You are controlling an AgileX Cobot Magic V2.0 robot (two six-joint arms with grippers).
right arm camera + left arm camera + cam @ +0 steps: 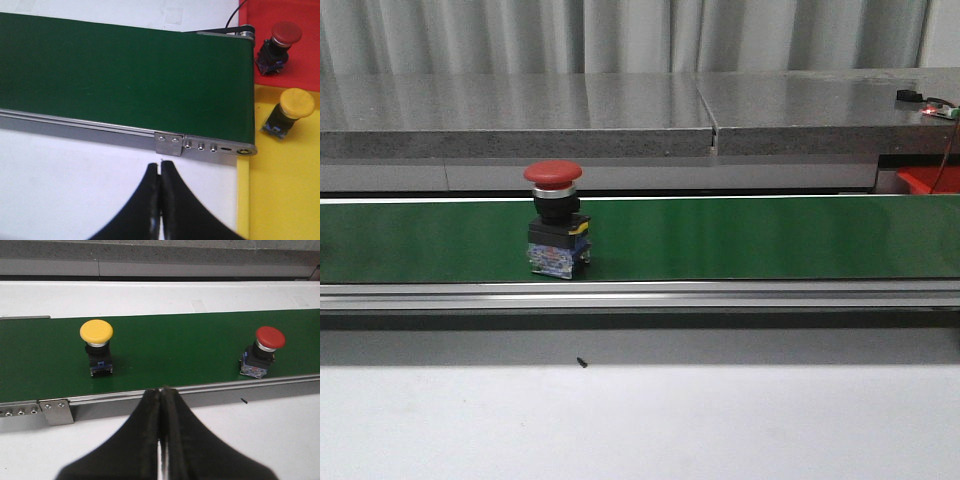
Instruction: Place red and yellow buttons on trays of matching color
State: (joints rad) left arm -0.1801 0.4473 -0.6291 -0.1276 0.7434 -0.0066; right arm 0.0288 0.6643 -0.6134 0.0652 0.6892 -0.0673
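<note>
A red button (554, 217) stands upright on the green belt (740, 235); the left wrist view shows the same red button (264, 351) and a yellow button (97, 346) farther along the belt. My left gripper (162, 390) is shut and empty, over the white table on the near side of the belt rail. My right gripper (160, 165) is shut and empty too, near the belt's end. Beyond that end, another red button (278, 47) stands on the red tray (300, 70) and another yellow button (289, 113) on the yellow tray (285, 200).
An aluminium rail (640, 295) runs along the belt's near edge. A small black speck (582, 362) lies on the white table. Behind the belt is a grey stone ledge (620, 110), with a cable and small device (932, 106) at its right end.
</note>
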